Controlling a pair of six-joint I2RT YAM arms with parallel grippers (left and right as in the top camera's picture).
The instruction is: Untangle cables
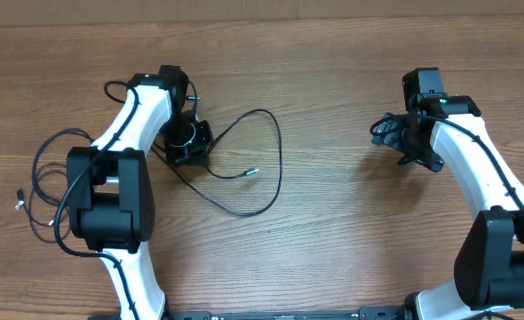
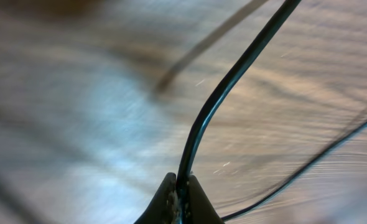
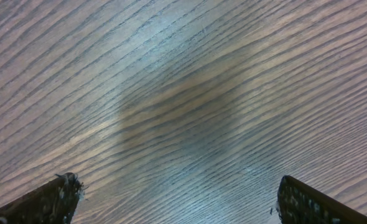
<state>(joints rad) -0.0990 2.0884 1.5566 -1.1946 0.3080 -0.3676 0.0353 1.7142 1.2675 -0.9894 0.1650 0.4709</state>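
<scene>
A thin black cable (image 1: 276, 156) loops over the wooden table right of my left gripper (image 1: 188, 142), and its silver plug tip (image 1: 251, 171) lies inside the loop. In the left wrist view my left gripper (image 2: 182, 198) is shut on that cable (image 2: 224, 87), which rises from the closed jaws; another strand (image 2: 320, 155) curves past on the right. More thin black cable (image 1: 42, 182) with a white plug tip (image 1: 19, 203) lies in loops beside the left arm. My right gripper (image 1: 388, 133) is open over bare wood, far from the cables, with nothing between its fingers (image 3: 53, 199).
The left arm's body (image 1: 111, 196) lies over part of the left-hand loops. The right arm (image 1: 484, 178) runs along the right side. The table's far edge (image 1: 262, 20) is at the top of the overhead view.
</scene>
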